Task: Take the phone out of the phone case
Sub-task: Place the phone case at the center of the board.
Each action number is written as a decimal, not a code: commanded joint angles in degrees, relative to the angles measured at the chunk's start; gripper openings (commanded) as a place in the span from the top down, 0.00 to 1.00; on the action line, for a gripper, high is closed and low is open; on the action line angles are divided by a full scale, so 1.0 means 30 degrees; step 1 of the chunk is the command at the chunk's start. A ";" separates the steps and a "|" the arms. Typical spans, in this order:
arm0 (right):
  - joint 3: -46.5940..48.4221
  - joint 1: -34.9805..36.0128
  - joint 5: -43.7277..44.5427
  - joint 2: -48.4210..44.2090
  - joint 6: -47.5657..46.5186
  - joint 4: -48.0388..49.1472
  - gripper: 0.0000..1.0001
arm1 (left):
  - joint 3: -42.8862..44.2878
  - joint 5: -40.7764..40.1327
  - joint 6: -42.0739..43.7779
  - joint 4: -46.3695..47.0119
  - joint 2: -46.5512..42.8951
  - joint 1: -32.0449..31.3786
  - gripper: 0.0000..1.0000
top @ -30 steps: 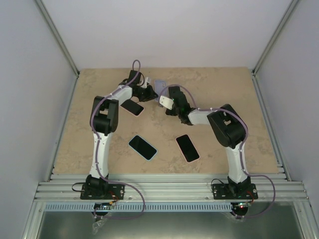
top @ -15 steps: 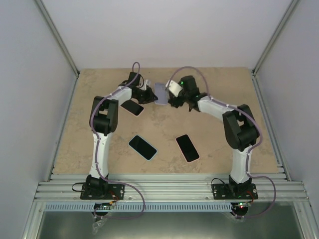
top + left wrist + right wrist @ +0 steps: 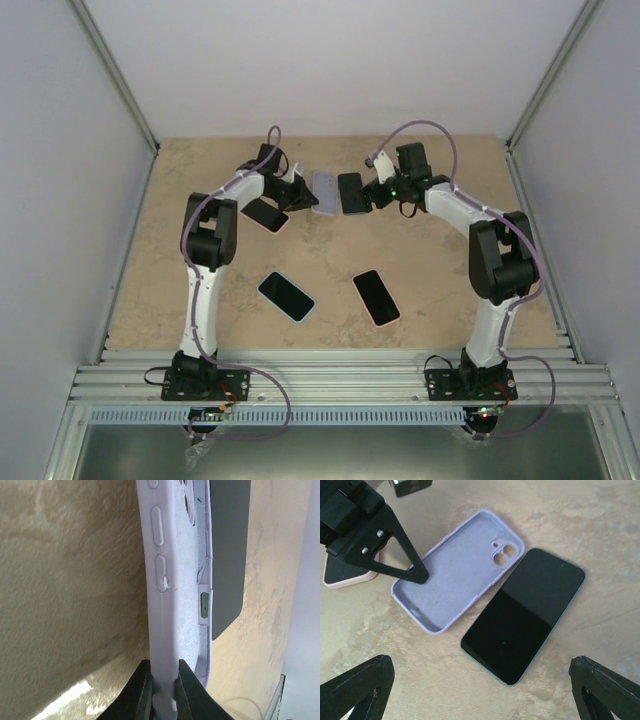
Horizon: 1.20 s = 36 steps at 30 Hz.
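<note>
Right wrist view: the phone [image 3: 522,615] lies screen up on the table [image 3: 600,520], fully out of the lilac case [image 3: 457,570], which sits open side up just beside it with its inside bare and the camera cut-out showing. The two long edges run near each other; whether they touch cannot be told. The right gripper [image 3: 372,192] hangs over the phone with its fingers [image 3: 370,685] spread wide to either side, and it holds nothing. The left gripper [image 3: 162,702] is pinched tight on one side wall of the case, close to a corner, as its own wrist view confirms; whether the case rests flat or is tipped a little off the table is not clear. In the top view the case and phone sit between the two arms at the far middle of the table. Three other cased phones lie apart from them: one in a pale pink case [image 3: 266,214] beside the left arm, one in a blue case [image 3: 287,296] and one in a pink case [image 3: 376,297] nearer the bases. Assessment: the separation itself appears complete, and the step in hand is the release. The next move calls for the left fingers to let go of the case wall without nudging it against the phone, and for the right arm to lift straight clear.
</note>
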 commanded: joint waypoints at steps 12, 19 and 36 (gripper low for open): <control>-0.0092 -0.0634 -0.2436 0.0869 0.2371 -0.0105 0.02 | 0.2633 -0.0142 0.0179 -0.0756 0.2131 -0.0233 1.00; -0.0129 -0.0695 -0.2606 0.0635 0.2371 -0.0071 0.02 | 0.2541 -0.0703 0.0491 -0.0932 0.1840 -0.0614 0.89; -0.0912 -0.0754 -0.2390 -0.1322 0.2222 0.0127 0.02 | 0.2388 -0.4762 0.1730 -0.1497 -0.1314 -0.0850 0.15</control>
